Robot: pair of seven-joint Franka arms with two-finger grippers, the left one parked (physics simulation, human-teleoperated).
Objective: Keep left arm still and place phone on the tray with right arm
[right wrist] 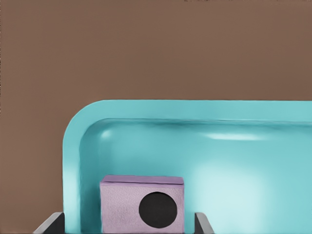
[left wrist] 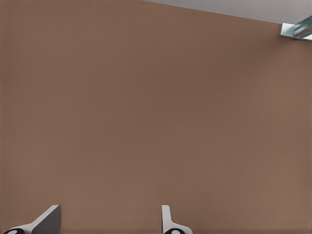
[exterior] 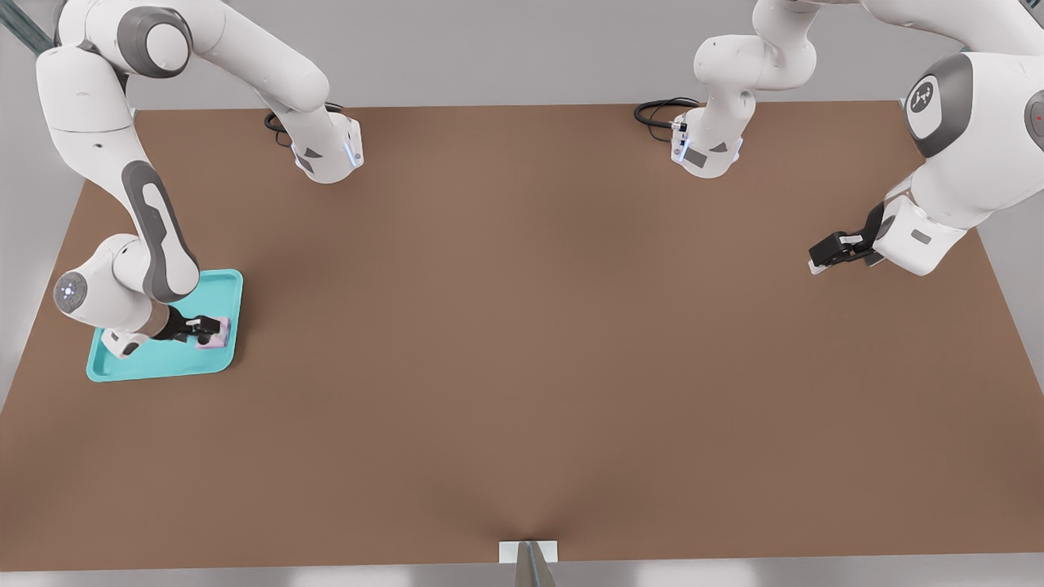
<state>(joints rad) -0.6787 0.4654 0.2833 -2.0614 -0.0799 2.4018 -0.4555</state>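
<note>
tray: turquoise, low rim, rounded corners, flat on the brown tabletop at the front view's left; one rounded corner shows just beyond the fingers in the right wrist view.
in the tray: only the phone, pale lilac, seen also at with one round black lens facing the wrist camera; it sits inside the rim near the tray's edge on the front view's right.
phone and fingers: the phone lies between the two fingers; in the right wrist view a finger tip shows on either side of it, each with a gap of tray floor between tip and phone.
gripper: black, low over the tray, reaching toward the front view's right from the wrist.
fingers: spread apart, clear of the phone's sides, grasping nothing.
right arm: white with grey bands, bent down over the tray's far side.
</note>
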